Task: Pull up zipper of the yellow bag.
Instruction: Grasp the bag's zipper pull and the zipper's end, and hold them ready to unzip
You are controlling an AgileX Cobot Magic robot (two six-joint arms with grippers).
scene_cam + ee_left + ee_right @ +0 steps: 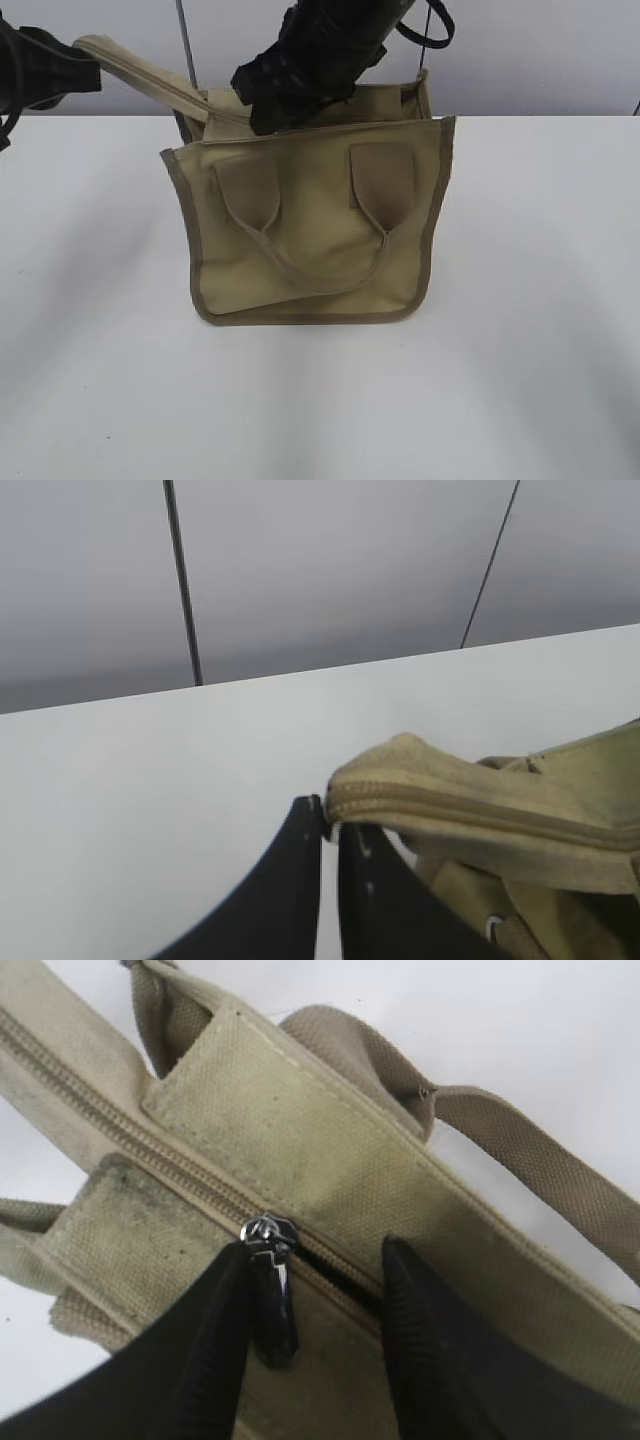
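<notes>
Zipper [190, 1185] runs along the top of the yellow bag [310, 230] standing on the white counter [520, 350]. Left gripper [330, 825] pinches the zipper's end tail; right gripper [320, 1290] is closing around the pull tab [272, 1285].

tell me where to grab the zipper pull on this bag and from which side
Grip the pull tab, the small dark metal piece hanging from the slider, not the tape. It is flat and narrow, so pinch across its faces. The right gripper already straddles it from above with open jaws, the tab by the left one. The left gripper holds the zipper end on the bag, giving tension.
</notes>
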